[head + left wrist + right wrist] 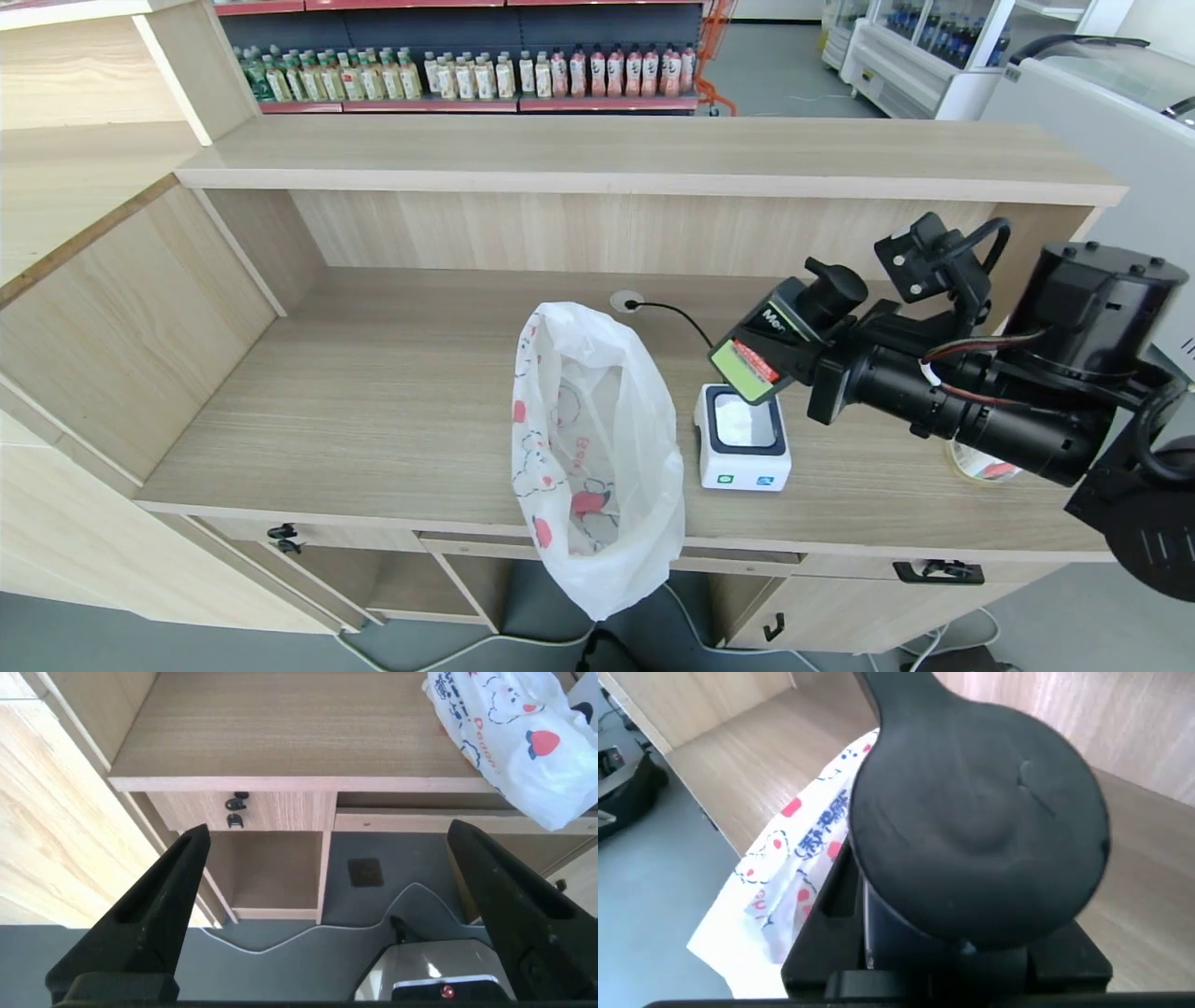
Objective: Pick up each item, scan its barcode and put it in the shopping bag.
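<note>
Head view: item (747, 366) beside shopping bag (644, 439)

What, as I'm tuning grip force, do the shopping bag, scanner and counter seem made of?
Shopping bag: thin plastic film, translucent white with printed cartoons; it crinkles and sags over the edge. Scanner: hard white plastic, smooth, with a glossy window on top. Counter: matt wood grain, likely laminate board, though solid wood can't be ruled out.

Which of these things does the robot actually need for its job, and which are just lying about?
Job: black package with green-and-red label, held in the right gripper; white box-shaped scanner; white printed plastic shopping bag; most likely also the partly hidden round tub on the wooden counter.
Lying about: rows of drink bottles in the background.
</note>
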You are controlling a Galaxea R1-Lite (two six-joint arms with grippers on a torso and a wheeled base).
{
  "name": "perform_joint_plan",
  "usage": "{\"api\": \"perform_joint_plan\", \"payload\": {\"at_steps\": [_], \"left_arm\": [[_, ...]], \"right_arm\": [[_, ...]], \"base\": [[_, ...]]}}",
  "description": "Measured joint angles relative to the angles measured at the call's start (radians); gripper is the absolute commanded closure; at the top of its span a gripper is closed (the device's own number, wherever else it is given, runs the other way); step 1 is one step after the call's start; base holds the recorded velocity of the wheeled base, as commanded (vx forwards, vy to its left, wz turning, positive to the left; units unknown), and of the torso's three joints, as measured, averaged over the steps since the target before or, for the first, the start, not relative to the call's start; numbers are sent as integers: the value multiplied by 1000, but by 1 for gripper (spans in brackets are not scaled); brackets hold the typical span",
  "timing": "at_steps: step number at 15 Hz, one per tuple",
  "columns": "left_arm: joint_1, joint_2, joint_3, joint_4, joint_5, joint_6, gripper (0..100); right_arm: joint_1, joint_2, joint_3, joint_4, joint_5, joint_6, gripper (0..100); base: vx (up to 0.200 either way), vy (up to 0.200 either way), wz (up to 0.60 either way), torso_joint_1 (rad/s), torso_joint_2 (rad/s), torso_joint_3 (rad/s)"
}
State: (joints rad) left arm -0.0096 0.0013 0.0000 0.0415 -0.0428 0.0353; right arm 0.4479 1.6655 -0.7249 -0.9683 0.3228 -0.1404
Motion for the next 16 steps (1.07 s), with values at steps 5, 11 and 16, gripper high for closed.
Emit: {"api": "perform_joint_plan", "payload": {"at_steps": [5, 11, 16], "left_arm": [[0, 0, 0, 0, 0, -3, 0], [0, 0, 0, 0, 0, -5, 0], [0, 0, 0, 0, 0, -5, 0]], "right_arm": [[-3, 50, -53, -7, 3, -18, 100], [6, 182, -124, -36, 9, -21, 100], [49, 280, -112, -156, 19, -23, 100]], "base": [[0, 80, 0, 2, 2, 1], [0, 0, 0, 0, 0, 0], [0, 0, 0, 0, 0, 0]]}}
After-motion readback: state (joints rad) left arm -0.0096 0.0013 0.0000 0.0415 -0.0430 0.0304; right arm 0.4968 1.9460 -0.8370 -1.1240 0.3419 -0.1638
